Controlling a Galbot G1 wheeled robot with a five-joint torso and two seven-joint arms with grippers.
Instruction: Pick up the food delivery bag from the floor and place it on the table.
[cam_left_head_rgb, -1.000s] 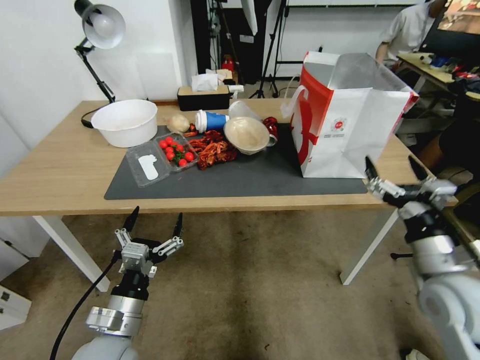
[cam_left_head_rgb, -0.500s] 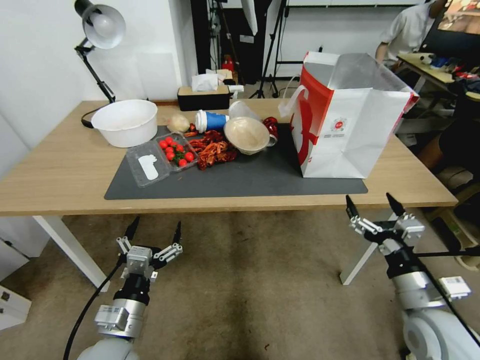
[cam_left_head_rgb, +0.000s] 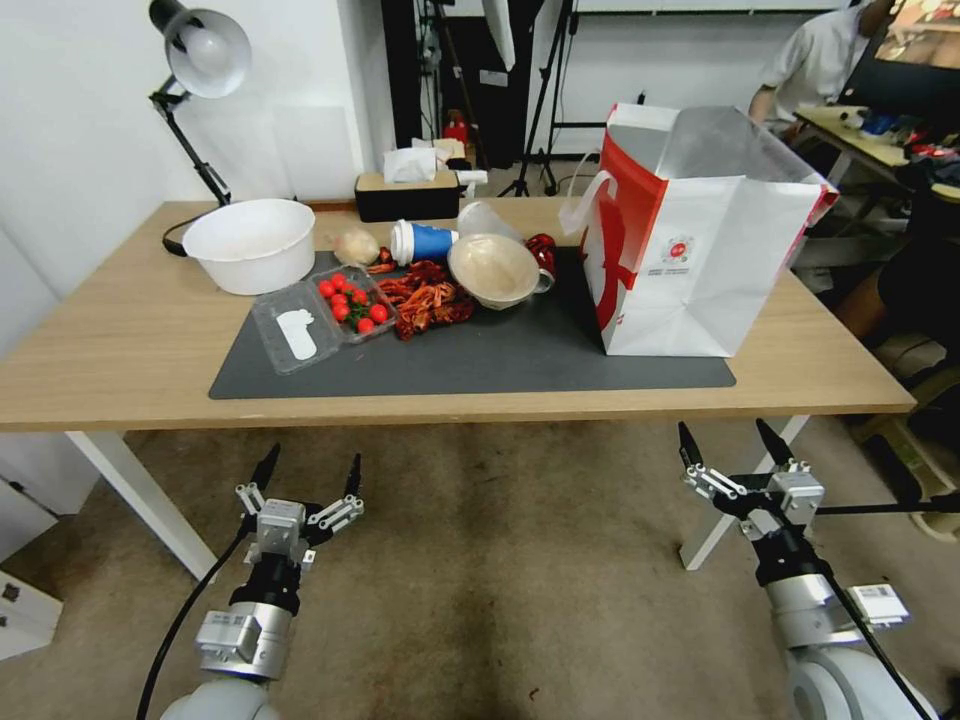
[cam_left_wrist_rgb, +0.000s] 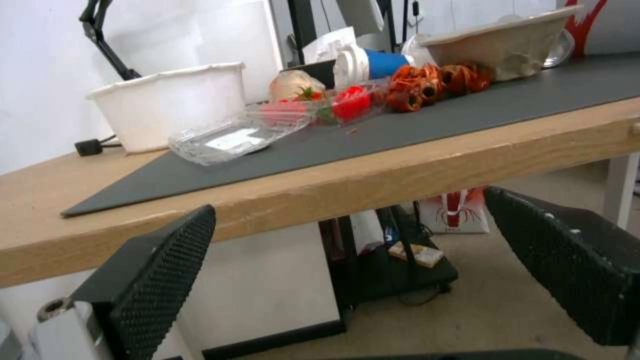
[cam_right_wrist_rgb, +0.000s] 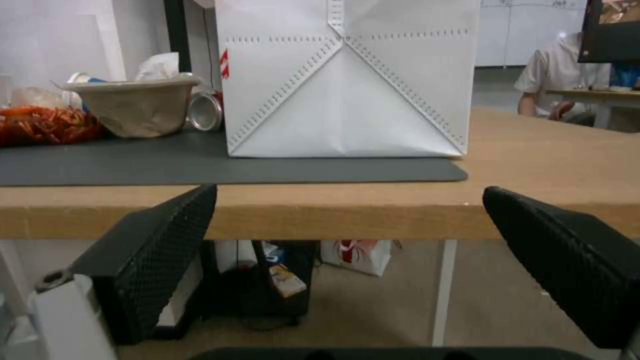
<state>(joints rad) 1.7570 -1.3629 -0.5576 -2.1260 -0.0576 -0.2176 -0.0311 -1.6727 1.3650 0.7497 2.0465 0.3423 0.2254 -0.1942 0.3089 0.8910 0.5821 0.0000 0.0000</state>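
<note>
The food delivery bag (cam_left_head_rgb: 690, 240), white with red sides and a foil lining, stands upright and open on the right end of the dark mat (cam_left_head_rgb: 500, 350) on the light-wood table (cam_left_head_rgb: 120, 340). The right wrist view shows its white front (cam_right_wrist_rgb: 343, 90) just behind the table edge. Both grippers hang below the table's front edge, over the carpeted floor (cam_left_head_rgb: 500, 580). My left gripper (cam_left_head_rgb: 312, 458) is open and empty, and in its own wrist view the left gripper (cam_left_wrist_rgb: 347, 210) faces the table edge. My right gripper (cam_left_head_rgb: 724, 432) is also open and empty, in front of the bag and lower than it.
On the mat lie a clear box of cherry tomatoes (cam_left_head_rgb: 350, 305), red crayfish (cam_left_head_rgb: 425, 298), a paper bowl (cam_left_head_rgb: 492, 268) and a blue cup (cam_left_head_rgb: 420, 242). A white tub (cam_left_head_rgb: 250, 243), tissue box (cam_left_head_rgb: 405, 190) and desk lamp (cam_left_head_rgb: 200, 50) stand behind. A white table leg (cam_left_head_rgb: 730, 510) stands close to the right gripper.
The right gripper has dropped from table-edge height beside the bag to below the table and come back toward me. The left gripper has sunk slightly. The bag has not moved.
</note>
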